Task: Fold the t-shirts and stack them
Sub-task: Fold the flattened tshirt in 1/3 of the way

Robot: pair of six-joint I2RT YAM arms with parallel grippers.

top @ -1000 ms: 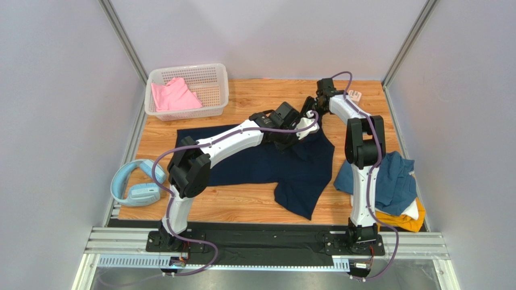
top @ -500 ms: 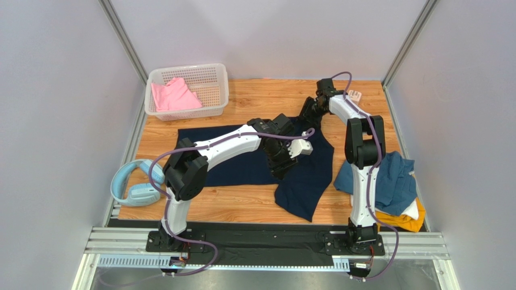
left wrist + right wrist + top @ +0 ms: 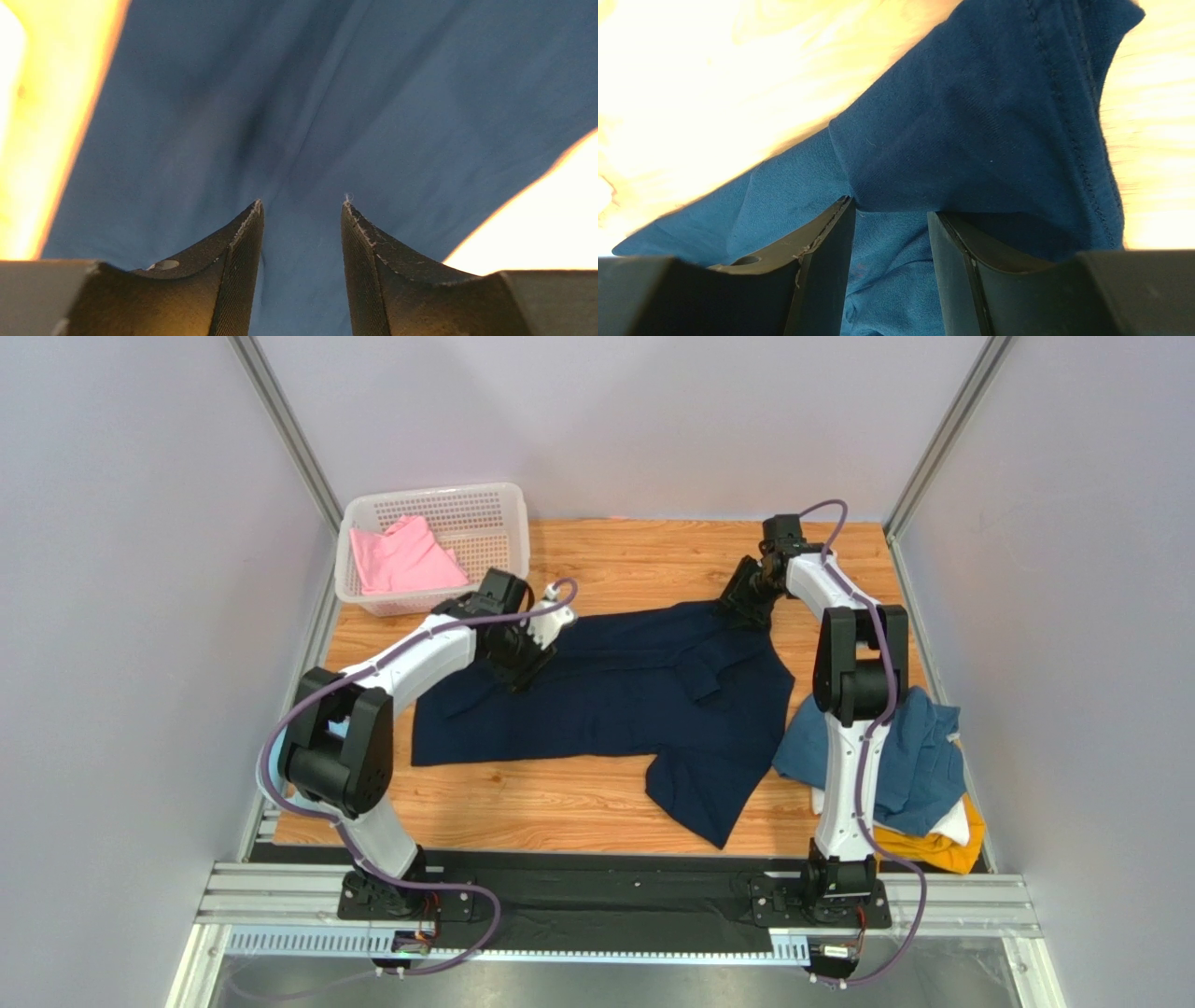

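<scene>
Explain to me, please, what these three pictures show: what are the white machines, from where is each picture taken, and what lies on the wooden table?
The machines are two robots, a left arm and a right arm, bolted at the near edge of the table. The wide picture comes from a fixed camera above and behind them. The two close pictures come from cameras on the wrists, so the dark fingers there belong to the left gripper and the right gripper. Both are at the far side of a navy t-shirt spread on the table. Cloth sits between the fingers, but I cannot tell whether it is pinched. A pink t-shirt lies in a white basket. At the right is a pile: a teal t-shirt, a white t-shirt and a mustard t-shirt. Light blue headphones lie at the left.
</scene>
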